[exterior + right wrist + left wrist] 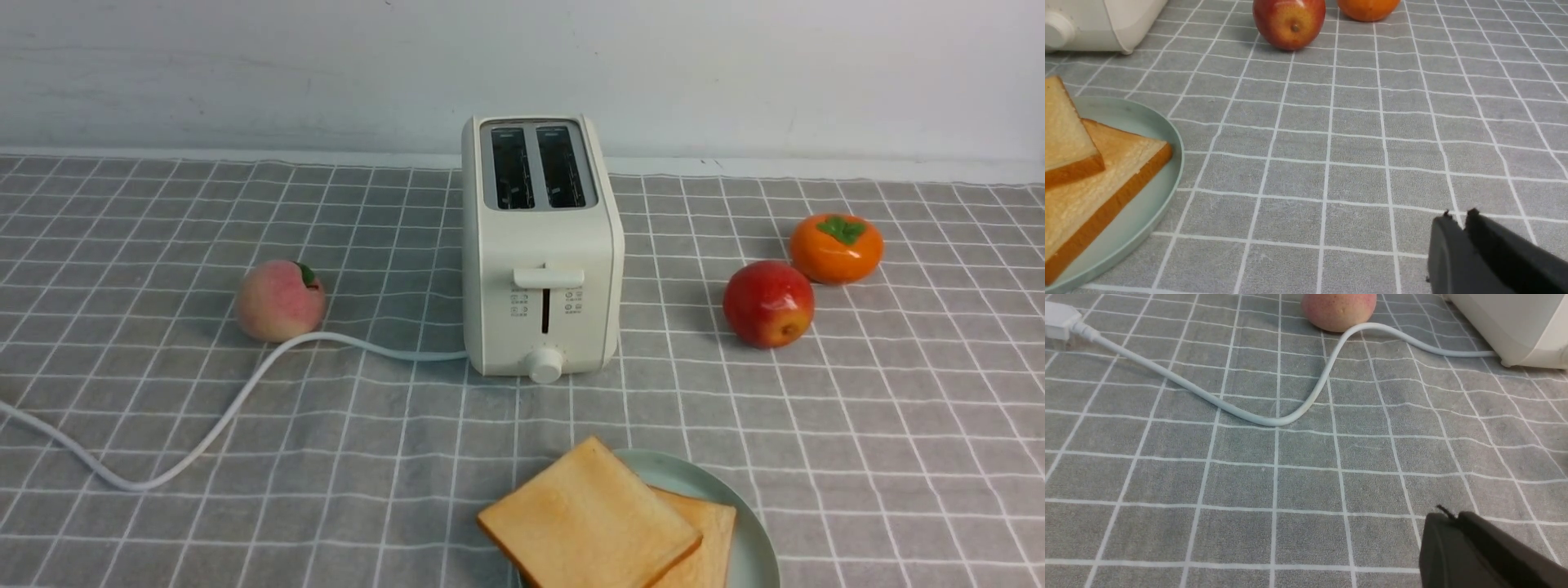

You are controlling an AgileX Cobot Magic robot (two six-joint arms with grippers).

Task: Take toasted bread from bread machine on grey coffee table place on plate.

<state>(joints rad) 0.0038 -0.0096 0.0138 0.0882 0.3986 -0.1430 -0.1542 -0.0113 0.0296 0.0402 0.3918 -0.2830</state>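
The cream-white bread machine stands mid-table on the grey coffee table, both slots empty. Two slices of toasted bread lie on the mint-green plate at the front edge: the upper slice overlaps the lower one. In the right wrist view the slices and plate are apart from my right gripper, which is shut and empty above the cloth. My left gripper is shut and empty over bare cloth, with the toaster corner farther off. Neither arm shows in the front view.
A peach sits left of the toaster, touching the white cord that snakes to the left edge. A red apple and an orange persimmon sit to the right. A white wall stands behind.
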